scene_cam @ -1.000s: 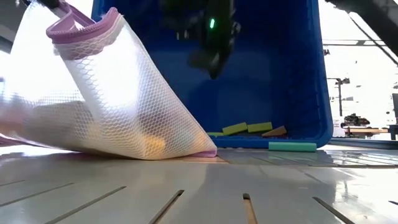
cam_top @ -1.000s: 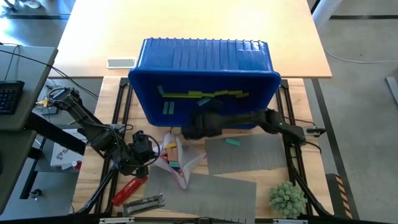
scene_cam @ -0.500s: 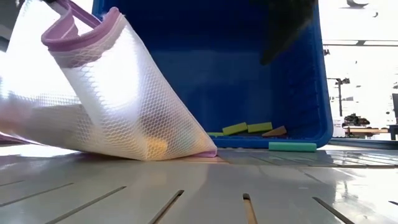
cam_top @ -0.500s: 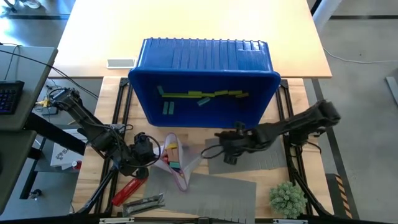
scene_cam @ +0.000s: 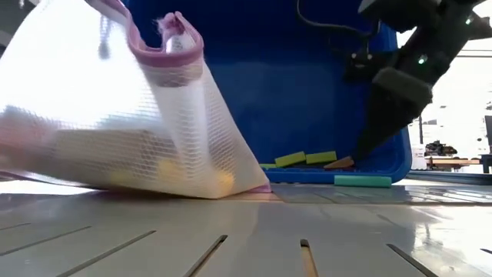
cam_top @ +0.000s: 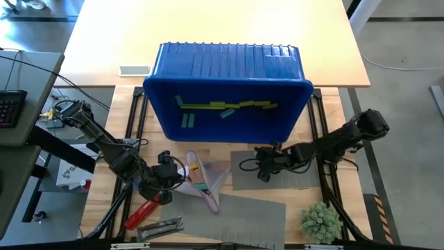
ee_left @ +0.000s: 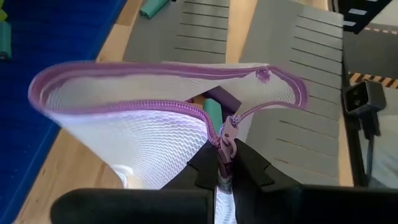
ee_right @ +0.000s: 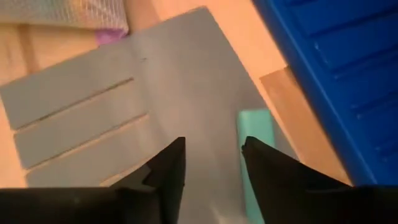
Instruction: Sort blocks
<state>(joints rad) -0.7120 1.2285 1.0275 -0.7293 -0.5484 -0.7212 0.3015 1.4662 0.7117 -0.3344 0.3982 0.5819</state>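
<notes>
Pale wood tabletop [cam_top: 215, 35] runs behind my workspace, and nearer me the slatted frame carries the grey mats [cam_top: 274, 170]. Biggest of all is the blue bin [cam_top: 229, 90], tipped on its side with its mouth toward me; several blocks [cam_top: 225, 106] lie inside it, lime, teal and tan. In the level view its wall fills most of what lies behind the mesh bag [scene_cam: 115, 115], which itself blocks the left half of that picture.

My left gripper [ee_left: 224, 163] is clenched on the bag's purple zipper edge, holding the mouth up and agape; a teal and a purple block show inside. My right gripper [ee_right: 212, 155] hangs low over a grey mat with its fingers parted and nothing between them. One teal block [ee_right: 255, 155] lies on the mat just beside one fingertip, perhaps touching it, close to the bin's rim.

Smaller things sit toward the front: a red tool [cam_top: 143, 210], a green plant [cam_top: 320, 221].
</notes>
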